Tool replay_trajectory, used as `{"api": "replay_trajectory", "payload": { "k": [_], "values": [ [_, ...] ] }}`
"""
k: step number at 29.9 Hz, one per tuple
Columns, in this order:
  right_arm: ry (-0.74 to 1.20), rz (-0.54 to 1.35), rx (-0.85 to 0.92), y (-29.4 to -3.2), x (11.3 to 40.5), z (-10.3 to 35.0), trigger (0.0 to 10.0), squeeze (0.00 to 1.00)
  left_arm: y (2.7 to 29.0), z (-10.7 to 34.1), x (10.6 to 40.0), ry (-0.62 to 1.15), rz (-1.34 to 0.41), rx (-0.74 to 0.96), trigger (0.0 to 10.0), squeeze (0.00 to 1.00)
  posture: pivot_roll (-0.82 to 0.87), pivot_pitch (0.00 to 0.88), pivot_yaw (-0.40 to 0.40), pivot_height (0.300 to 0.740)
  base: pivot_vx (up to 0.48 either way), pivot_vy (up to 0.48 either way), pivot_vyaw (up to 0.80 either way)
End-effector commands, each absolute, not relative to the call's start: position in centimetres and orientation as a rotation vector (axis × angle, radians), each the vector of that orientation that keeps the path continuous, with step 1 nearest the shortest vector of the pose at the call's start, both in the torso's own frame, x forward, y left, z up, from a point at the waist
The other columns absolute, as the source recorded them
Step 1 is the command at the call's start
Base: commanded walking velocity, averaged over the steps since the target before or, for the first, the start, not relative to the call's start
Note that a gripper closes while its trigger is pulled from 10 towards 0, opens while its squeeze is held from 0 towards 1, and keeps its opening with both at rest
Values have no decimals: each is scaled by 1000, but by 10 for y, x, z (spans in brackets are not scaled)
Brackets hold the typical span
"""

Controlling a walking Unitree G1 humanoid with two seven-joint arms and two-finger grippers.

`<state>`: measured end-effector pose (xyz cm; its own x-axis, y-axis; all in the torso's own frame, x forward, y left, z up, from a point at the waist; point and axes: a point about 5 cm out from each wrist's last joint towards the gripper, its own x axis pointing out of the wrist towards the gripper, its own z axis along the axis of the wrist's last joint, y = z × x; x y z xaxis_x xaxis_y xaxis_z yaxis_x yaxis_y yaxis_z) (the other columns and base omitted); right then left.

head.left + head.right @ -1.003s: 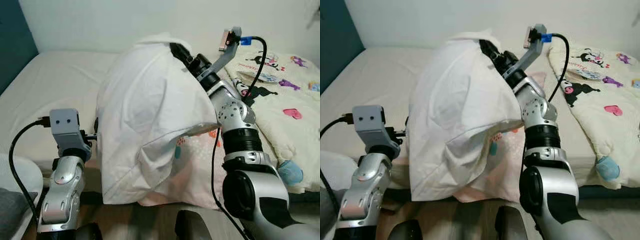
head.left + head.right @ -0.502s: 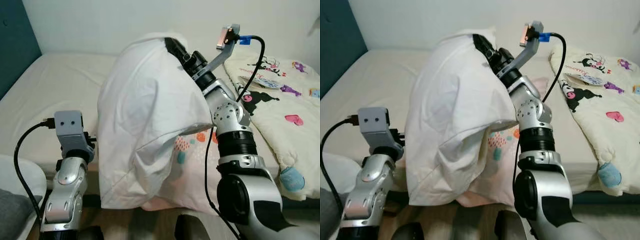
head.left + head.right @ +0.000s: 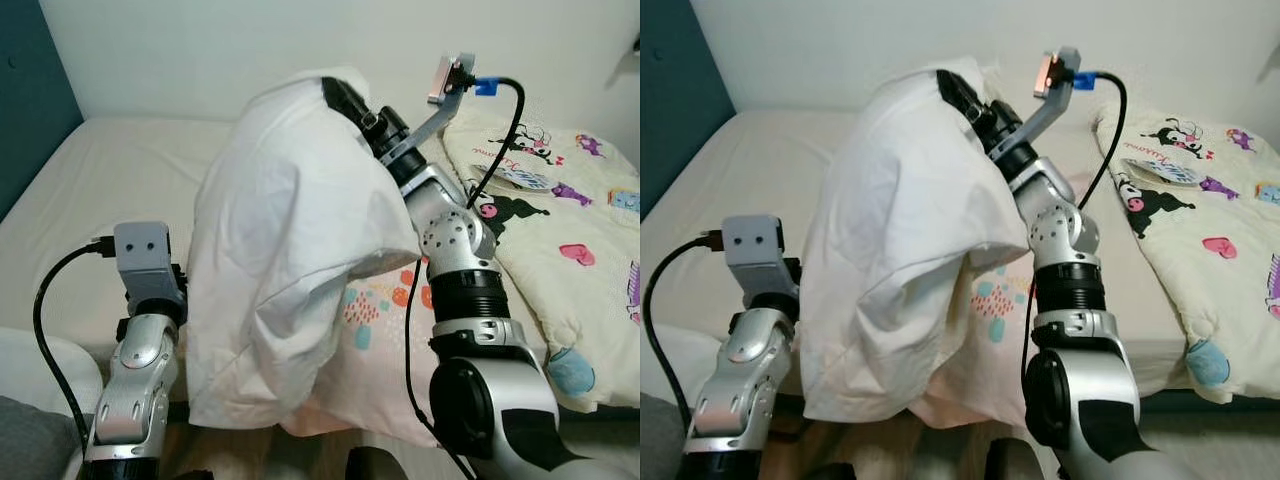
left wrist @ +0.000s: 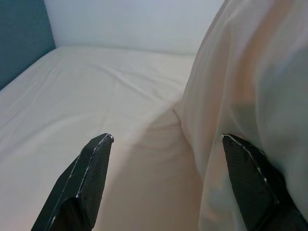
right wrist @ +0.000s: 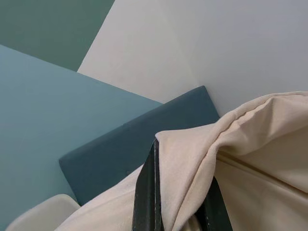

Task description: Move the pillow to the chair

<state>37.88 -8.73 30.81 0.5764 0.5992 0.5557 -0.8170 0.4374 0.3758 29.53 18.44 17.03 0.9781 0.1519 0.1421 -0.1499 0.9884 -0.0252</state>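
Note:
A big white pillow [image 3: 290,260] hangs in front of me above the bed's near edge. My right gripper [image 5: 183,192] is shut on a fold of fabric at its top, and the arm [image 3: 450,230] reaches up behind it. The black fingers [image 3: 340,95] sink into the cloth. My left gripper [image 4: 166,138] is open low on the pillow's left side, with the pillow against one finger [image 4: 250,168] and nothing between the two. Its wrist [image 3: 148,270] stands beside the pillow's lower left edge.
The bed [image 3: 110,170] with a cream sheet spreads behind the pillow. A pink patterned pillow [image 3: 385,340] lies under the white one. A cartoon-print blanket [image 3: 560,200] covers the right side. A teal headboard [image 3: 20,80] rises at left. A white rounded object [image 3: 40,365] sits at lower left.
The right arm has lifted the pillow slightly higher and toward me. The whole view has shifted a little, so the camera moved. The left gripper stays beside the pillow.

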Motion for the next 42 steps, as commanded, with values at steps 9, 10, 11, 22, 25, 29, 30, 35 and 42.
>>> {"api": "replay_trajectory", "payload": {
  "k": [9,10,11,22,25,29,30,35,42],
  "values": [
    [-525,1015,668,-84,362,339,0,0,177,167,297,-129,135,-17,10000,0,39,0,-80,674,-153,0,0],
    [-527,1019,669,-84,362,339,0,0,177,167,297,-129,135,-17,10000,0,39,0,-80,679,-394,0,0],
    [-531,1037,668,-83,359,339,0,0,177,167,297,-127,136,-17,10000,0,38,0,-79,689,-398,0,0],
    [-533,1080,660,-79,353,338,0,0,178,165,296,-123,140,-16,10000,0,38,0,-78,732,-408,0,0],
    [-532,1089,653,-78,352,339,0,0,179,166,297,-128,141,-13,10000,0,37,0,-78,740,-395,0,0],
    [-502,1075,606,-74,354,332,0,0,180,165,297,-128,151,3,10000,0,35,0,-77,740,0,0,0],
    [-454,1049,547,-70,357,321,0,0,181,162,296,-117,156,16,10000,0,33,0,-76,740,0,0,0],
    [-333,983,444,-66,363,293,0,0,185,155,293,-89,170,41,10000,0,33,0,-76,740,0,0,0],
    [-118,962,357,-75,348,217,0,0,194,137,276,-22,174,92,10000,0,31,0,-79,740,0,0,800]
  ]
}}
